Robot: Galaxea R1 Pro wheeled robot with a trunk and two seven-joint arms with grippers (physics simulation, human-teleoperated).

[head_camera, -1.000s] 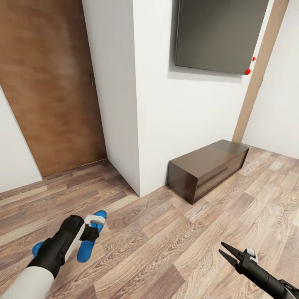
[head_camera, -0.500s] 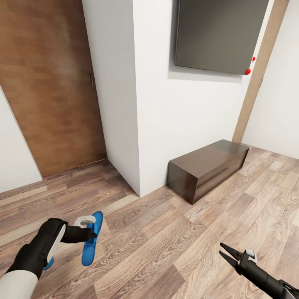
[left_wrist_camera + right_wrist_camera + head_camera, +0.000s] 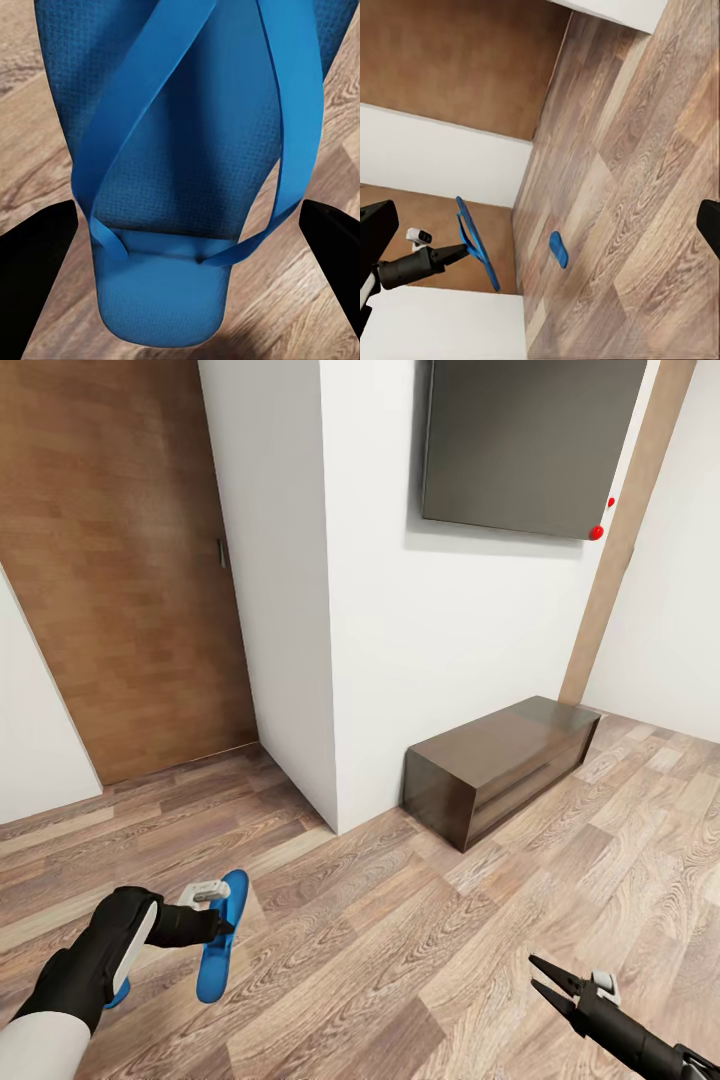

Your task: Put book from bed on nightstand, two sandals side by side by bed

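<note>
One bright blue sandal [image 3: 222, 942] hangs tipped on its edge well above the wooden floor at the lower left, with my left gripper [image 3: 220, 927] shut on it. The left wrist view looks straight onto its sole and straps [image 3: 180, 172], a black finger [image 3: 34, 262] at each side. From the right wrist view this sandal [image 3: 478, 251] is edge-on at the left gripper's tip [image 3: 457, 253]. The other sandal [image 3: 118, 993] lies flat on the floor [image 3: 558, 250], mostly hidden behind my left forearm. My right gripper [image 3: 536, 972] stands open and empty at the lower right. The book, bed and nightstand are out of view.
A long low dark wooden bench [image 3: 500, 760] stands against the white wall under a dark wall screen [image 3: 530, 440]. A white wall corner [image 3: 330, 760] juts out ahead. A brown wooden door [image 3: 120, 560] is at the left. Bare floor [image 3: 400, 960] lies between the arms.
Since a second ago my left arm has drawn back to the left and the sandal has tipped from flat onto its edge. The right gripper has sunk slightly.
</note>
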